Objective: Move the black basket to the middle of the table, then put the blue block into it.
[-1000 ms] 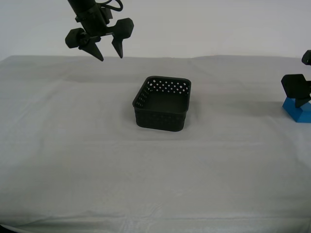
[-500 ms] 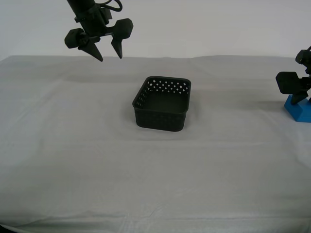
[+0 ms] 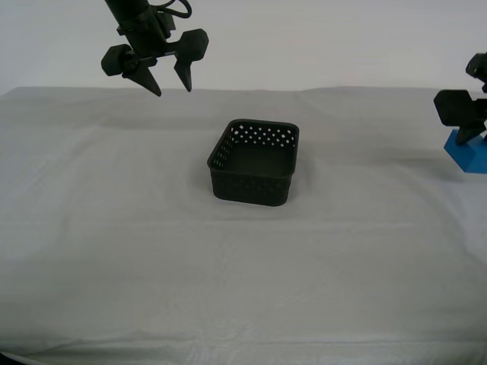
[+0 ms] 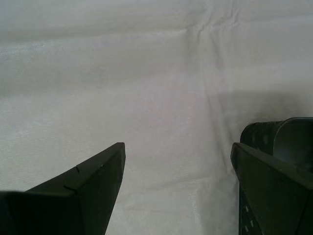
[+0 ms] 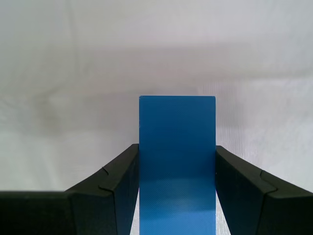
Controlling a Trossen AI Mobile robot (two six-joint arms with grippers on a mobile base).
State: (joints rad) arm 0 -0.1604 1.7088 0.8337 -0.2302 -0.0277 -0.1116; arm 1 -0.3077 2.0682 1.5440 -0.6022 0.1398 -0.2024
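My exterior camera is looking from in front, slightly downward, across the whole bench (image 3: 114,251). My second wrist camera is peering down between wide jaws at cloth, sharing the black basket (image 4: 283,134) with it. My first wrist camera is sitting close on the blue block (image 5: 177,161).

Plain pale wall (image 3: 319,38) behind.

Bright blue block (image 5: 176,161) is showing plain, unpatterned faces. Black basket (image 3: 254,162) is displaying rows of small round holes in its walls. Pale grey-white cloth is covering the counter (image 3: 114,228). Both hands, my first hand (image 5: 176,196) and my second hand (image 4: 178,186), are appearing matte black.
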